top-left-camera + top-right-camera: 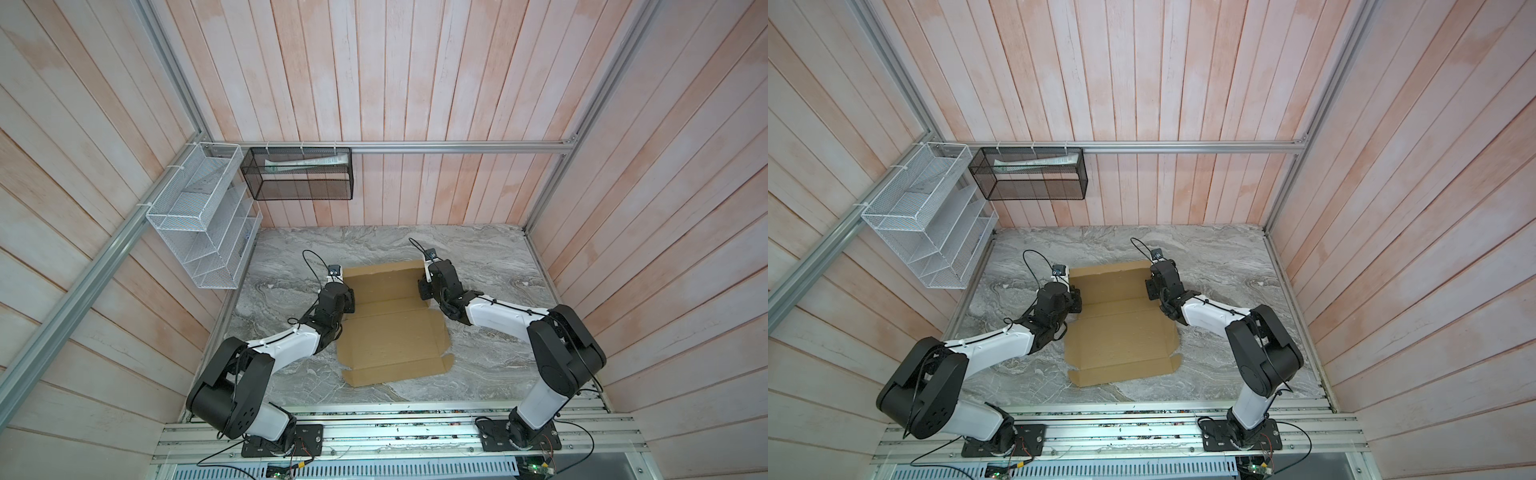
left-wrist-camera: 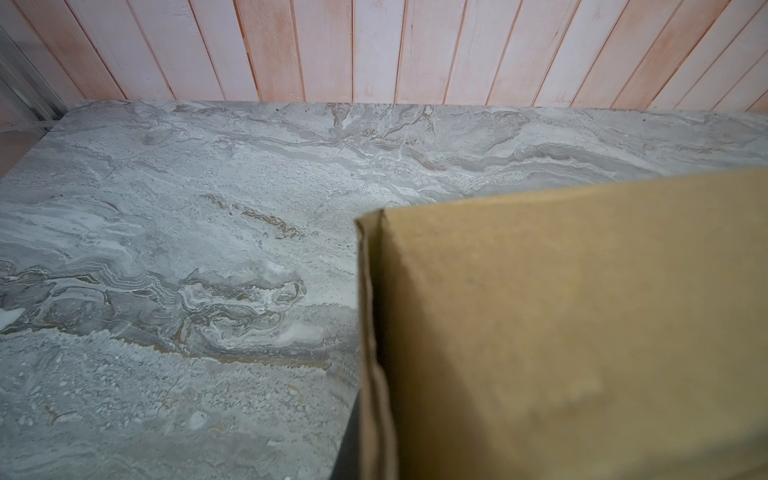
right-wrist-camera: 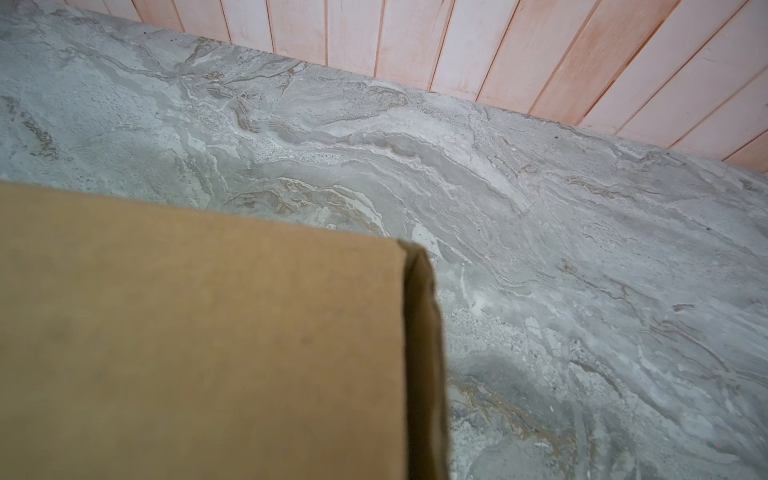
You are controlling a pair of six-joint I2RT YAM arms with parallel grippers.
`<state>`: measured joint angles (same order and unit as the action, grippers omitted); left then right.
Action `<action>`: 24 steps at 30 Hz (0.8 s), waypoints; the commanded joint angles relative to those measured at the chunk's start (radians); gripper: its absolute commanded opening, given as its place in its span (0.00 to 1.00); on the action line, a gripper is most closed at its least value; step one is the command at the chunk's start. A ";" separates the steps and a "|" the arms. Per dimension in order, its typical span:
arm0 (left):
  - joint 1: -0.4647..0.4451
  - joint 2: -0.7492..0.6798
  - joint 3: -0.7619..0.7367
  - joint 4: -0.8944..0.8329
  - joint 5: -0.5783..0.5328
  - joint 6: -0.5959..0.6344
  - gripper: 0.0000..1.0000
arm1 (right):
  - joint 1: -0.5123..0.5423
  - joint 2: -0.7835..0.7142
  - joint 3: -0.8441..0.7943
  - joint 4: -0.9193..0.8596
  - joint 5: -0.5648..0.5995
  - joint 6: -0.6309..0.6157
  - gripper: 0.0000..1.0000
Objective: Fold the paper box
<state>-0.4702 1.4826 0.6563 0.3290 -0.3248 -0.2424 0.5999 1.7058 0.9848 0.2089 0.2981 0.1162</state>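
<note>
Though its far side flaps were turned, the paper box lay mostly unfolded; left tool was clenched, right tool I couldn't tell.

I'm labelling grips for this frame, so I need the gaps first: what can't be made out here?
1. Left gripper: its own wrist covers the jaws in both top views; the left wrist view cuts them off, with the paper box blurred close up.
2. Right gripper: likewise hidden; whether it grips the cardboard cannot be told.
3. Black mesh basket: the white item inside is too small to identify in a top view.
</note>
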 commanded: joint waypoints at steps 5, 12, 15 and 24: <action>-0.001 -0.012 0.005 0.041 -0.003 -0.025 0.00 | 0.008 -0.022 0.004 -0.018 0.005 0.044 0.22; -0.001 -0.009 0.008 0.038 -0.005 -0.027 0.00 | 0.010 -0.041 -0.015 -0.023 -0.018 0.069 0.26; -0.001 -0.011 0.008 0.035 -0.006 -0.029 0.00 | 0.009 -0.050 -0.025 -0.023 -0.027 0.083 0.27; -0.001 -0.008 0.018 0.025 -0.007 -0.029 0.00 | 0.010 -0.075 -0.061 -0.019 -0.064 0.115 0.30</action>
<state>-0.4706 1.4826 0.6563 0.3290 -0.3260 -0.2554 0.6018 1.6581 0.9379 0.2073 0.2588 0.2066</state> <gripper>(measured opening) 0.072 0.301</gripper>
